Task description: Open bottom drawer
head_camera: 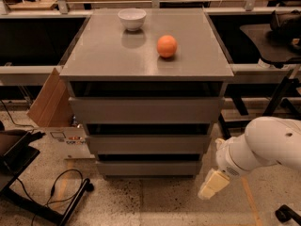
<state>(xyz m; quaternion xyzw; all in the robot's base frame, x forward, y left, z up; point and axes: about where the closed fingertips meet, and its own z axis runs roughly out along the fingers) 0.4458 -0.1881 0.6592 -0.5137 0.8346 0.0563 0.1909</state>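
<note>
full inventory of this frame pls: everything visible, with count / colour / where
cabinet: 1, grey, centre, three drawers
bottom drawer: 1, grey, lowest cabinet front, near the floor
bowl: 1, white, cabinet top, rear left
orange: 1, orange, cabinet top, right of the bowl and nearer
cardboard box: 1, brown, floor left of cabinet
cable: 1, black, floor, lower left
chair: 1, black, right background
arm: 1, white, lower right
gripper: 1, cream, low, just right of the bottom drawer's front
</note>
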